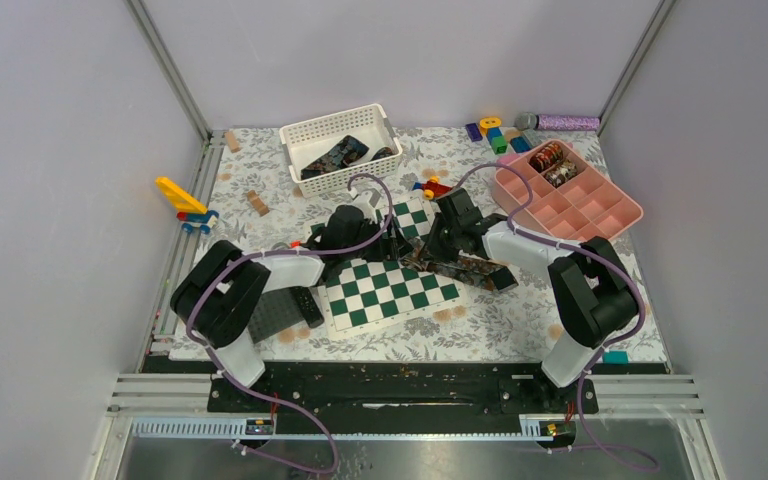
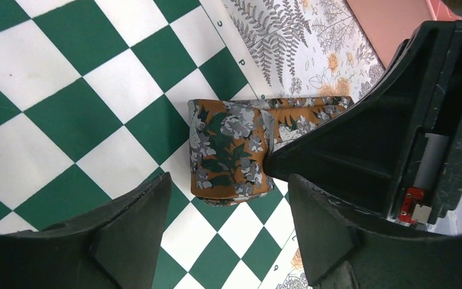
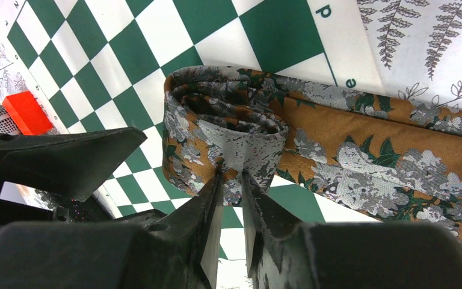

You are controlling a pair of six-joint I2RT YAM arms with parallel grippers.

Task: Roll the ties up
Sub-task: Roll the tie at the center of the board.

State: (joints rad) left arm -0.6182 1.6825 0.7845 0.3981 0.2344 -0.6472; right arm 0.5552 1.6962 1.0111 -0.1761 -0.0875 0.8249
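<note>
A rust-brown floral tie (image 3: pixel 361 150) lies on the green-and-white chessboard mat (image 1: pixel 380 295), one end rolled into a loose coil (image 3: pixel 228 114). My right gripper (image 3: pixel 231 171) is shut on the wall of that coil; the flat tail runs off to the right. In the left wrist view the coil (image 2: pixel 228 150) sits just ahead of my left gripper (image 2: pixel 225 241), which is open and empty with the jaws wide apart. The right gripper's black body (image 2: pixel 385 138) touches the coil's right side. From above, both grippers (image 1: pixel 390 235) (image 1: pixel 430 248) meet over the tie (image 1: pixel 470 265).
A white basket (image 1: pixel 295 135) at the back holds dark ties (image 1: pixel 335 155). A pink compartment tray (image 1: pixel 600 205) at the right holds coiled ties (image 1: pixel 550 158). Toy blocks (image 1: pixel 495 130), a red block (image 1: pixel 438 188), a yellow toy (image 1: pixel 185 200) and a black remote (image 1: pixel 307 305) lie around.
</note>
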